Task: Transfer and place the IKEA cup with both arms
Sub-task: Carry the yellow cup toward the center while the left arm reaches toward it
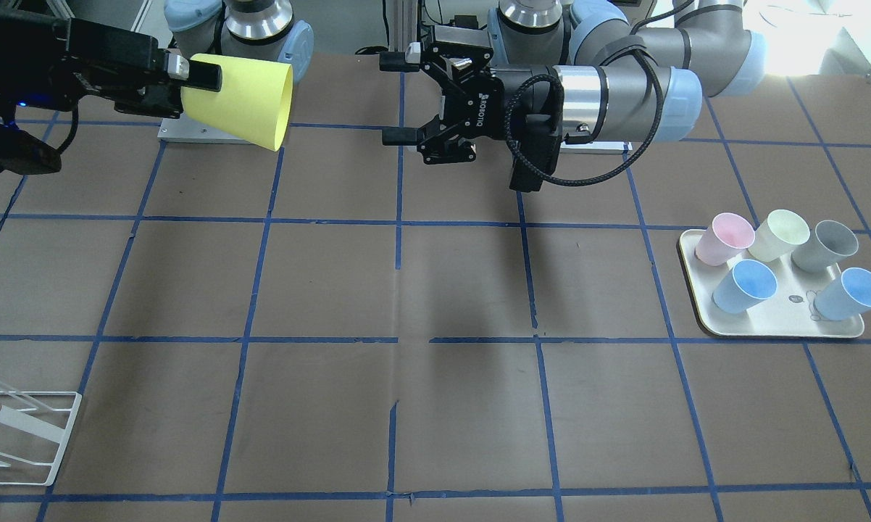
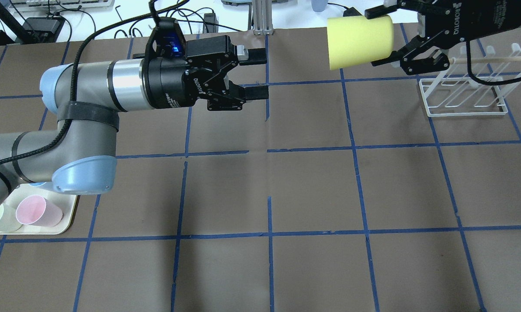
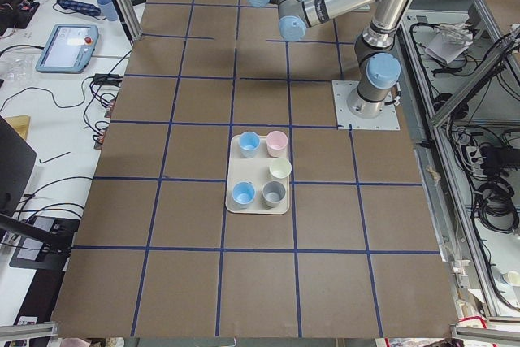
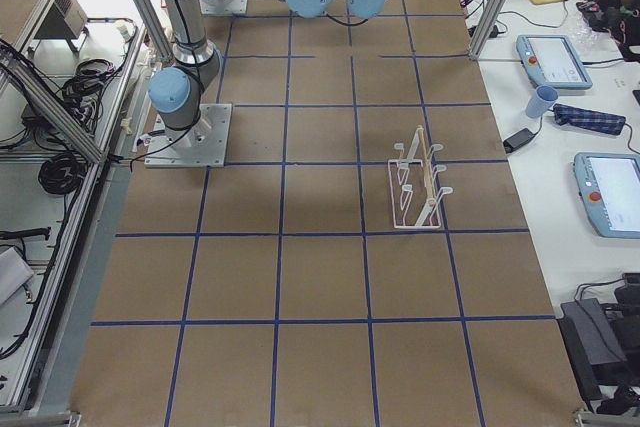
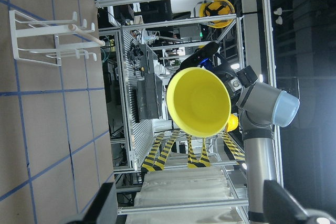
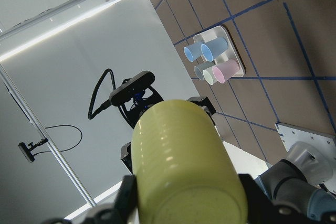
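The yellow IKEA cup (image 1: pixel 243 101) hangs in the air on its side, well above the table. My right gripper (image 1: pixel 198 90) is shut on its narrow base end. The cup's open mouth faces my left gripper (image 1: pixel 392 98), which is open and empty, level with the cup and a short gap away. In the overhead view the cup (image 2: pixel 360 41) is at the back right, held by the right gripper (image 2: pixel 377 38), and the left gripper (image 2: pixel 260 74) is left of it. The left wrist view looks into the cup's mouth (image 5: pixel 199 103). The right wrist view shows its base (image 6: pixel 186 166).
A cream tray (image 1: pixel 776 330) on the robot's left side holds pink, cream-white, grey and two light blue cups; it also shows in the exterior left view (image 3: pixel 258 205). A white wire rack (image 2: pixel 464 93) stands on the table on the robot's right side. Blue tape lines grid the brown table.
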`<state>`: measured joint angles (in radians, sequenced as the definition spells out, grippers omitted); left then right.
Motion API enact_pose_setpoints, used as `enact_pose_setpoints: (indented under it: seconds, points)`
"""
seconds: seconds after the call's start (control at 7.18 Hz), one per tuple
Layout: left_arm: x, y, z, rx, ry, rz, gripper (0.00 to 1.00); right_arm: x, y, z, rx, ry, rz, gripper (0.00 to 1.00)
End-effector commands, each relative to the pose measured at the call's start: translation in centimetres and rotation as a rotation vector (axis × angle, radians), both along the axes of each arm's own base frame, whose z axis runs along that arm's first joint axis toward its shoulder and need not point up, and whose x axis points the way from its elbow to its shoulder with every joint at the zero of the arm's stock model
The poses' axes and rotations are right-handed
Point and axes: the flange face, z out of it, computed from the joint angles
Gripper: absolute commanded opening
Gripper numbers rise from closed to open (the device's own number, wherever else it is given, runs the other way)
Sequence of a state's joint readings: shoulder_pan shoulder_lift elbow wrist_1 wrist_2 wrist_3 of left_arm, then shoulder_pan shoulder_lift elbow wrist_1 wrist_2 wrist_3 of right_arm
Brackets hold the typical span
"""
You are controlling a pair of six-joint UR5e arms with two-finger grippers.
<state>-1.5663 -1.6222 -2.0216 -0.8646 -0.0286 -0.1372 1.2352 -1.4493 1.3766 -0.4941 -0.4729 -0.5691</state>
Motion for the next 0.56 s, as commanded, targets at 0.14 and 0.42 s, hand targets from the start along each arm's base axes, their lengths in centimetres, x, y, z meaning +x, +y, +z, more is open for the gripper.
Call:
enact_pose_setpoints:
  seconds: [0.14, 0.42]
  points:
    - [-1.6, -1.0, -2.0, 0.068, 0.128, -0.059, 0.95, 3.7, 0.0, -1.2, -0.005, -0.033, 0.021, 0.41]
    - [-1.5, -2.2, -2.8, 0.082, 0.133, -0.055, 0.94, 3.7, 0.1, -1.6, 0.001, -0.029, 0.029, 0.41]
